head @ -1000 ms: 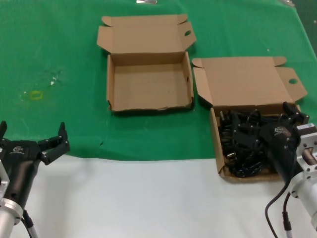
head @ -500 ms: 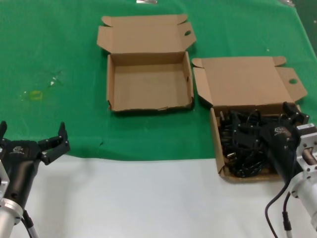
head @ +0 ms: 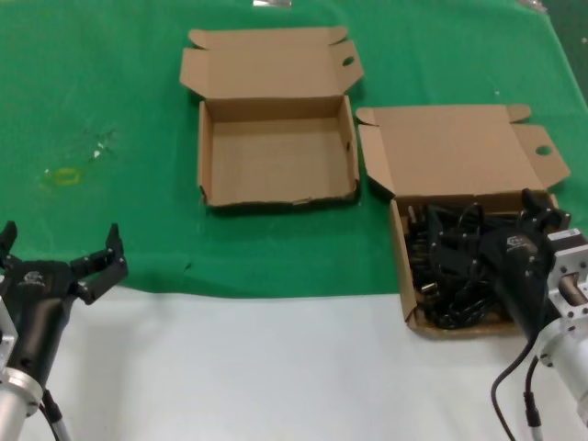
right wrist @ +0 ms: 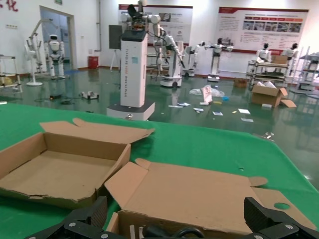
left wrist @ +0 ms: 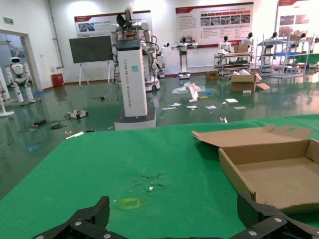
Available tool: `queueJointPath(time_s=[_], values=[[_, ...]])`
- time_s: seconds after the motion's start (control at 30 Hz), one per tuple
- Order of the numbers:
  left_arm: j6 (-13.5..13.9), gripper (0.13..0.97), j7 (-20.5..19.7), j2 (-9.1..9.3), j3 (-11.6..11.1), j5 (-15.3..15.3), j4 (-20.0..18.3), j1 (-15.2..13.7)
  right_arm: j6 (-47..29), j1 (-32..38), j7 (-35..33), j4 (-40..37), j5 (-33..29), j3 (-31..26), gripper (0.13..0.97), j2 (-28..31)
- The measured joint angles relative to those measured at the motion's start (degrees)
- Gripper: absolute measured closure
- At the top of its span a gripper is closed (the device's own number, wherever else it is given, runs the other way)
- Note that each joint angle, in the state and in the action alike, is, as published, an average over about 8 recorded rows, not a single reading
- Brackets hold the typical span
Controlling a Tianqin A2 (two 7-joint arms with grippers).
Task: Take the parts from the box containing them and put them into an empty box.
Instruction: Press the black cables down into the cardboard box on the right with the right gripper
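Plain brown cardboard seen on the empty box (head: 276, 152) and the box containing them (head: 455, 161), black parts (head: 450, 266), green cloth (head: 101, 101) over a white bench (head: 276, 367), faint yellow mark (head: 64, 175)

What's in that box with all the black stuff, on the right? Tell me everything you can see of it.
The full box is a shallow brown cardboard mailer lying on the green cloth, at its near edge. Its hinged lid is folded back flat, with side flaps and a round hole. Inside lies a tangled heap of black power cords with moulded plugs. The right tool hangs over its right side, fingers spread; whether it touches the cords cannot be told.
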Motion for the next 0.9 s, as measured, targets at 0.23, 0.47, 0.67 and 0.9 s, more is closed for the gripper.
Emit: queueJointPath(time_s=[0.23, 0.47, 0.67, 0.9], values=[[0.0, 0.247, 0.0, 0.0, 0.0, 0.0, 0.0, 0.0, -0.35, 0.69, 0.59, -0.2, 0.23, -1.37, 0.129, 1.87], [0.0, 0.29, 0.0, 0.0, 0.0, 0.0, 0.0, 0.0, -0.43, 2.12, 2.46, 1.27, 0.75, -5.14, 0.129, 8.63], [0.0, 0.431, 0.0, 0.0, 0.0, 0.0, 0.0, 0.0, -2.42, 3.97, 5.99, 3.39, 1.1, -8.73, 0.129, 17.83], [0.0, 0.589, 0.0, 0.0, 0.0, 0.0, 0.0, 0.0, -11.56, 7.94, 10.27, 4.44, -0.05, -11.37, 0.129, 28.39]])
